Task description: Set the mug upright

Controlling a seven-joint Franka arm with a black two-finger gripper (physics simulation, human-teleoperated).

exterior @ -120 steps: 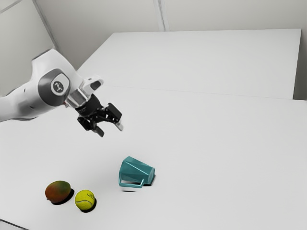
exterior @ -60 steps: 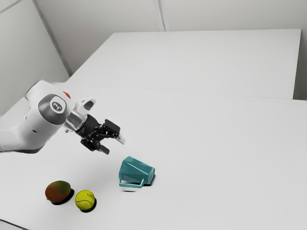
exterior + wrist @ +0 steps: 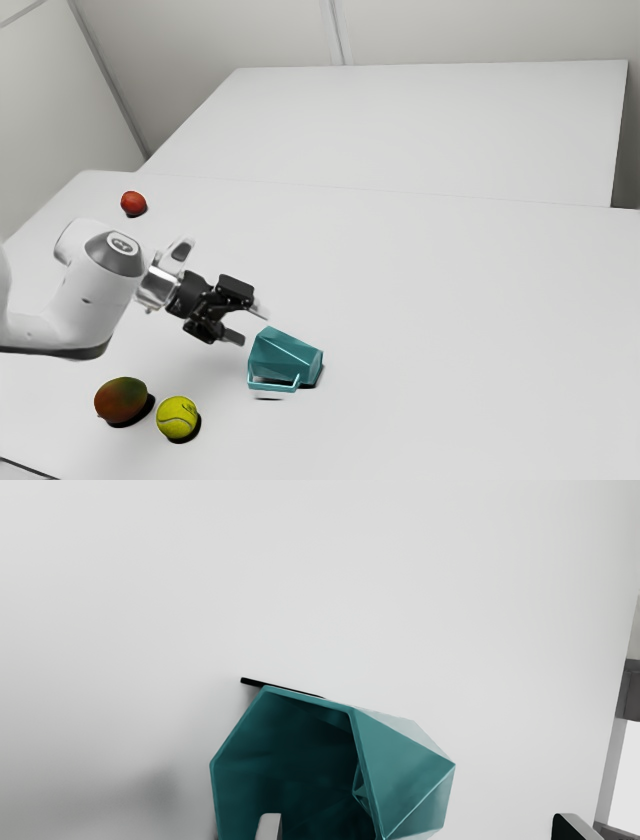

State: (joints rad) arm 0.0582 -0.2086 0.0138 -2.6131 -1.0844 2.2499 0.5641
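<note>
In the exterior view my gripper point(image 3: 250, 325) hangs over the table, just up and left of the mug's mouth end. The teal faceted mug point(image 3: 287, 357) lies on its side there, its handle toward the view's lower edge. In the wrist view the mug point(image 3: 407, 775) shows its dark hollow mouth. My gripper point(image 3: 412, 827) stands open there, one fingertip in front of the mouth and the other off to the side of the mug. Nothing is held.
A tennis ball point(image 3: 177, 417) and a red-green mango point(image 3: 121, 400) rest on the white table point(image 3: 450, 300), left of the mug in the exterior view. A red round fruit point(image 3: 133, 203) sits farther back, behind the arm.
My hand has come down toward the mug and slightly to the exterior view's right, tilting flatter. The red fruit, hidden by the arm before, is now exposed. The mug has not moved.
</note>
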